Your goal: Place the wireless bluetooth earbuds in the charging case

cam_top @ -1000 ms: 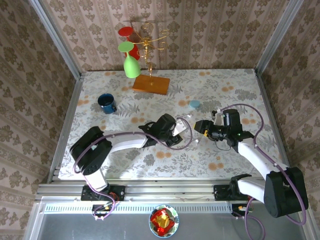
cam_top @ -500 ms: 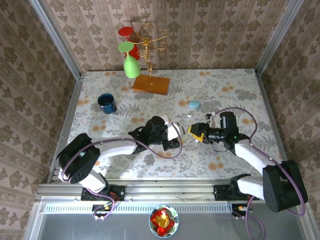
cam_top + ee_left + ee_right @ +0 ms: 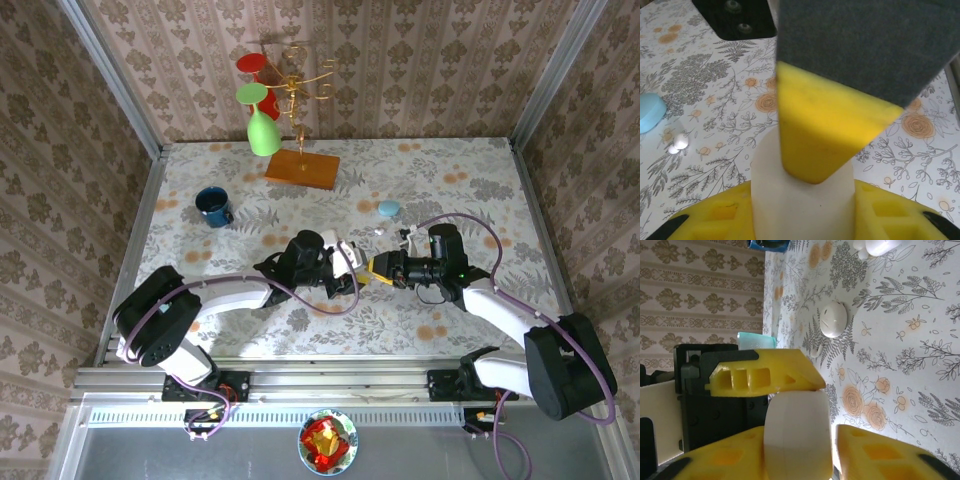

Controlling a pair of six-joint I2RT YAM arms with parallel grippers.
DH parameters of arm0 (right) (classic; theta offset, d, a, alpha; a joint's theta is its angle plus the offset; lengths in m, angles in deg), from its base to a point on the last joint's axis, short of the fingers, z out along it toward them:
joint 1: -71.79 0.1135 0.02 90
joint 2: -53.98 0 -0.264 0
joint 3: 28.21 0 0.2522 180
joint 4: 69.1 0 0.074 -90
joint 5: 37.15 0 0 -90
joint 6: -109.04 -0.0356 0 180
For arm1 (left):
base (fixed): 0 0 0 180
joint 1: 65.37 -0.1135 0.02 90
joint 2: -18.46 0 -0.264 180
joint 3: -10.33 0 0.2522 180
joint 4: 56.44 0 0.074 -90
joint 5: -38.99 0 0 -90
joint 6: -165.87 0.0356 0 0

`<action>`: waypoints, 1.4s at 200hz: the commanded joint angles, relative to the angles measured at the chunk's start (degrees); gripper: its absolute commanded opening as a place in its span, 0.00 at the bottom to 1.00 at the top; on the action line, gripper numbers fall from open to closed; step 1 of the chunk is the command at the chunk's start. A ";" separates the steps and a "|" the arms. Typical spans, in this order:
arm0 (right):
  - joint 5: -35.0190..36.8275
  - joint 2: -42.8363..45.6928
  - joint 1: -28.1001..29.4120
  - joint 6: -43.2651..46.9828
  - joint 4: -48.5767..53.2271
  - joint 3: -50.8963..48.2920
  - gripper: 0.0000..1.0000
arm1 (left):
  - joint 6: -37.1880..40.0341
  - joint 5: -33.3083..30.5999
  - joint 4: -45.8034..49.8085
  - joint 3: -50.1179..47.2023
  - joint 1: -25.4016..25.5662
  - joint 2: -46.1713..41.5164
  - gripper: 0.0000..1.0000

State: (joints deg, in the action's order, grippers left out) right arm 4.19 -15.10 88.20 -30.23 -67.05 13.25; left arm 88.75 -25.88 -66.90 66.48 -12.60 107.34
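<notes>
The white charging case (image 3: 351, 258) hangs over the table's middle with my left gripper (image 3: 343, 268) shut on it. In the left wrist view the case (image 3: 802, 205) stands between my yellow fingers (image 3: 715, 210), and a right finger (image 3: 825, 130) lies across its front. My right gripper (image 3: 800, 440) straddles the case (image 3: 797, 432): one pad touches it, and a thin slit of light shows at the other pad (image 3: 875, 450). A left finger (image 3: 765, 372) rests on top of the case. Two tiny white earbuds (image 3: 678, 142) lie loose on the tablecloth.
A pale teal case (image 3: 388, 208) lies behind the grippers, with one of the white earbuds on the cloth near it. Farther back stand a blue mug (image 3: 213, 206) and a glass stand on a wooden base (image 3: 302, 168). Walls close in three sides.
My left gripper carried the case higher. The right gripper followed it in from the right, and its jaws have narrowed around the case.
</notes>
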 commanded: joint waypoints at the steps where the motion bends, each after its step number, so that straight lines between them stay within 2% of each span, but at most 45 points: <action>1: 0.58 0.19 -0.23 0.80 1.37 1.70 0.47 | -0.10 2.35 -2.14 -0.64 -0.20 -0.52 0.30; 13: 0.81 0.82 -0.37 1.27 2.15 1.93 0.46 | -0.12 2.08 -2.13 -0.86 -0.19 -0.49 0.30; 35: 0.85 1.40 -0.56 1.99 3.41 2.22 0.38 | -0.01 2.01 -2.18 -0.93 -0.19 -0.35 0.30; 46: 0.94 1.67 -0.71 2.25 4.11 2.30 0.39 | 0.30 2.30 -1.89 -0.69 -0.15 -0.17 0.30; 61: 1.45 2.25 -0.92 2.58 4.88 2.27 0.47 | 0.71 2.35 -1.57 -0.64 -0.21 -0.02 0.30; 94: 0.78 2.57 -0.99 2.26 4.85 2.18 0.38 | 0.49 1.25 -1.44 -0.42 -0.22 0.32 0.30; 143: -0.78 -0.32 -1.01 2.19 3.98 2.93 0.40 | 0.46 1.04 -2.31 1.33 -0.29 1.57 0.31; 169: 0.74 -0.56 -1.43 1.61 3.60 2.86 0.28 | 0.28 0.83 -2.27 1.49 -0.37 1.57 0.31; 195: 0.17 -0.27 -2.25 1.39 3.05 2.73 0.25 | -0.12 0.22 -2.84 1.07 -0.51 1.56 0.34; 248: -0.20 1.37 -5.62 -4.57 -3.20 1.52 0.21 | -4.13 -1.39 -8.53 -0.76 -1.82 0.10 0.73; 261: -0.68 1.77 -6.91 -7.56 -6.67 0.67 0.21 | -5.56 -2.03 -13.62 -2.81 -2.05 -0.79 0.83; 280: -1.28 2.10 -8.24 -12.67 -12.42 -0.42 0.20 | -8.74 -0.90 -21.25 -5.66 -3.20 -1.40 0.91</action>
State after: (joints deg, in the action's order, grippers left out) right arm 4.36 -14.48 81.42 -35.35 -70.00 14.23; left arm 84.43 -27.37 -77.18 63.95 -14.56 107.89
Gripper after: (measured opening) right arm 0.256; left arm 0.864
